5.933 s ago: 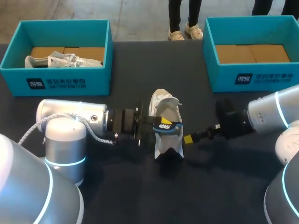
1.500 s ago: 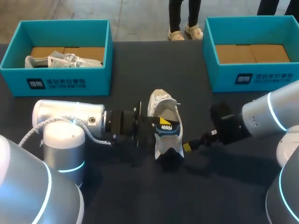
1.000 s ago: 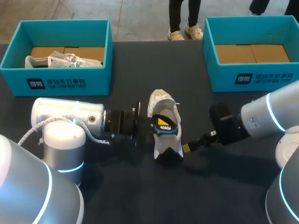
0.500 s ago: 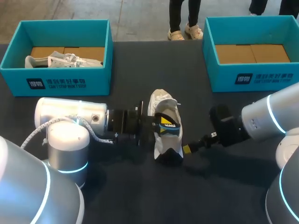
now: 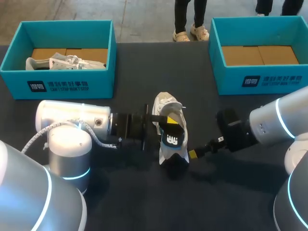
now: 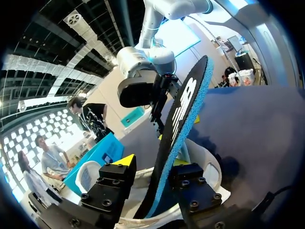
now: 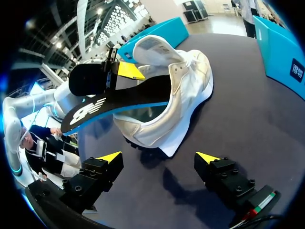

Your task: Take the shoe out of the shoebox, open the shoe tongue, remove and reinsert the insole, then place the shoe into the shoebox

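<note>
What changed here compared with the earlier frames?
The left gripper, now part open around the insole, has tipped it up out of the shoe, so its printed side now shows. The right gripper, open, edged nearer the heel. The shoe stayed put.

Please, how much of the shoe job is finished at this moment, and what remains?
Done: the shoe stands on the table, tongue pulled open. In hand: the left gripper is part open around the insole, which sticks partly out at the heel; the right gripper is open beside the shoe. Left: seat the insole fully, then put the shoe into a shoebox.
</note>
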{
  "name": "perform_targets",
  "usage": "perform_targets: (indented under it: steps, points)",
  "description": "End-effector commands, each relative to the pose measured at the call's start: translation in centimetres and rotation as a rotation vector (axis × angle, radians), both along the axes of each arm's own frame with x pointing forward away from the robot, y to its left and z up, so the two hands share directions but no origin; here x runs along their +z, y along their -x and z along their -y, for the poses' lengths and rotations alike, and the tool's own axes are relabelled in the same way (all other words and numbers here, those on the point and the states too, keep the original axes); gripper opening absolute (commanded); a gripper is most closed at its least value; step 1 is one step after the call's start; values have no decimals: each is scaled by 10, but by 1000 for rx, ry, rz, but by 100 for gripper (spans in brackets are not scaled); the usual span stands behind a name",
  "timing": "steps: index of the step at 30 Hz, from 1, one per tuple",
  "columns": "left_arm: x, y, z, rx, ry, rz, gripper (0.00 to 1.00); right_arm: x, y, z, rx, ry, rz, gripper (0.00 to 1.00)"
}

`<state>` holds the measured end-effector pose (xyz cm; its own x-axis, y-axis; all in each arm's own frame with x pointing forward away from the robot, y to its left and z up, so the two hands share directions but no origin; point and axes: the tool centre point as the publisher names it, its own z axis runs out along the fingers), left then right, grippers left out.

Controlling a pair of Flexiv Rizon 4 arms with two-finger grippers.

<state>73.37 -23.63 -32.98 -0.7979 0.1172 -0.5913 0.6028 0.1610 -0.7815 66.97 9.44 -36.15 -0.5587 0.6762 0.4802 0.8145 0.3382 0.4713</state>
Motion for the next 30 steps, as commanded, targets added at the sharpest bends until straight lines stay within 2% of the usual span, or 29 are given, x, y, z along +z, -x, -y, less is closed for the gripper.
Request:
perform_targets:
  steps: [1,4,6,8,30]
  points:
    - [5,2,-3,-5,-1,1,32,1,2,-1,-2,2,4,100]
    - [7,4,-4,-11,2,2,23,1,2,-1,-2,2,5,100]
    - [6,5,-5,-14,0,2,8,1,2,-2,-2,1,5,100]
    - [4,5,-5,-16,-2,1,0,1,2,-2,-2,2,5,100]
    - [-20,-17,-3,13,-60,46,0,-1,2,-2,-4,-1,6,100]
